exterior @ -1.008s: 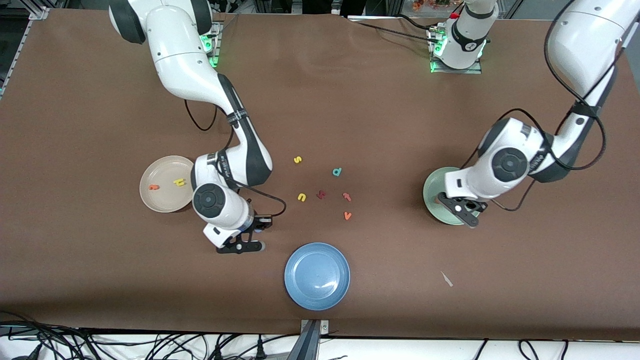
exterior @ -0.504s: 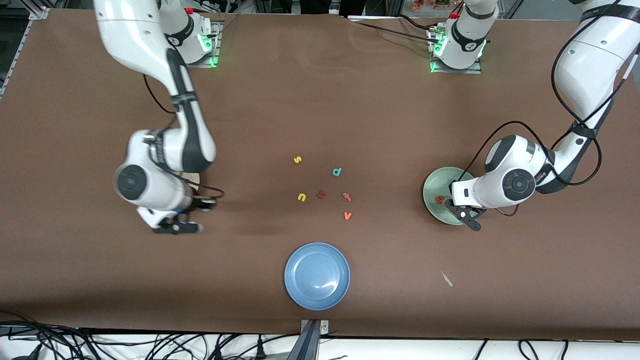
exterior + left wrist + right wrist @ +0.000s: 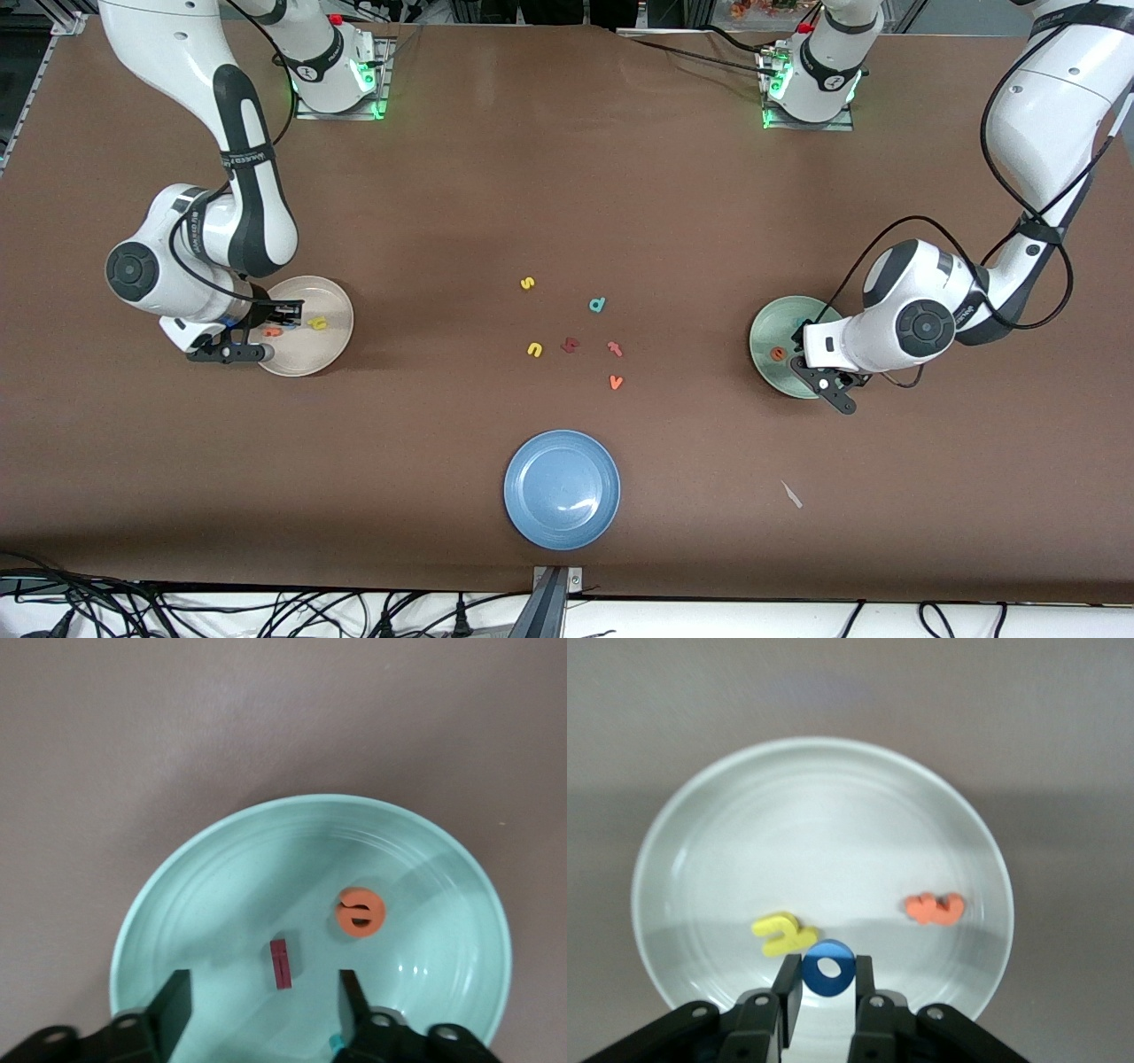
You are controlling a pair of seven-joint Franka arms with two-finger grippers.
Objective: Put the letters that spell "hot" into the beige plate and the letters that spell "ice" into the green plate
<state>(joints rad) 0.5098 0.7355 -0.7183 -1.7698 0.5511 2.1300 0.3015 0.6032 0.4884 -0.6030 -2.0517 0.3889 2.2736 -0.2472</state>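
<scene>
Step in hand: right gripper (image 3: 826, 988), pinching the blue "o" (image 3: 828, 967), hovers over the beige plate (image 3: 332, 346) at frame left; next, release. Left gripper (image 3: 261, 997), spread, over the green plate (image 3: 221, 877); the "c" is probably underneath.

Loose foam letters on the table (image 3: 567, 177) are s (image 3: 527, 283), d (image 3: 597, 305), u (image 3: 534, 349), v (image 3: 616, 382), a maroon letter and a red hooked letter.

Blue plate (image 3: 562, 489): near the table edge closest to the front camera, midway along it. Loose letters at table centre: yellow s (image 3: 527, 283), teal d (image 3: 597, 305), yellow u (image 3: 534, 350), maroon letter (image 3: 570, 344), red hooked letter (image 3: 614, 348), orange v (image 3: 616, 382).
</scene>
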